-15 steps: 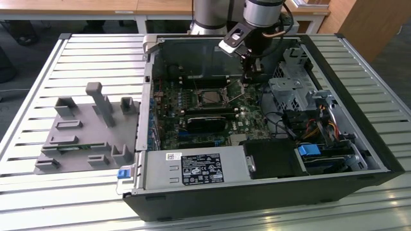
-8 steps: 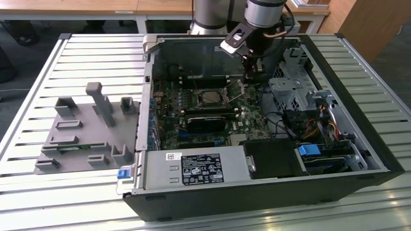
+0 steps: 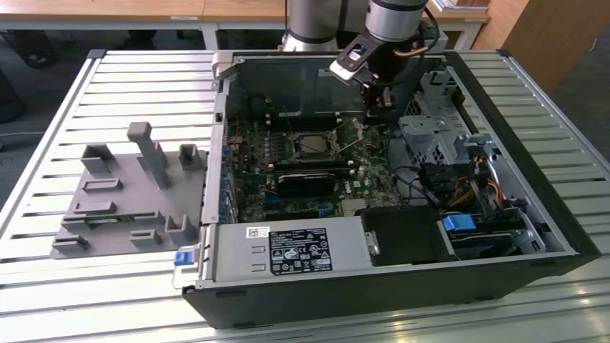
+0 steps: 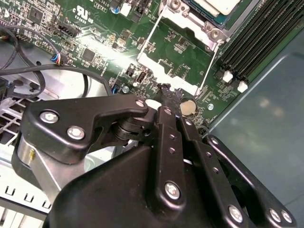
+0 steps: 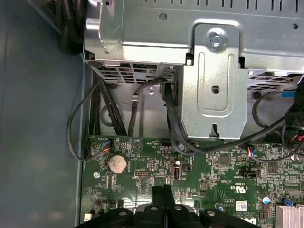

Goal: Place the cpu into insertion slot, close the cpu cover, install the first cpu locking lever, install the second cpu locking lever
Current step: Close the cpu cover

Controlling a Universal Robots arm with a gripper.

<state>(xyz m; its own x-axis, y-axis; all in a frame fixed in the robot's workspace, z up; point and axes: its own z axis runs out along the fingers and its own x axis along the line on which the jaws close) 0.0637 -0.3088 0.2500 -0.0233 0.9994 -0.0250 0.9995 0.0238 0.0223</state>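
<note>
One cpu (image 4: 216,4) sits in the insertion slot (image 4: 209,28); the cpu cover (image 4: 154,65) lies open just beside it.
Tool (image 4: 166,91) clenched, tips at the cover's free edge. Advised: swing the frame evenly and keep it square over the chip.

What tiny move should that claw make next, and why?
Probably tip the cpu cover over onto the insertion slot: the cpu already lies in it, the cover is swung open, and the shut gripper sits at the cover's free edge.
</note>
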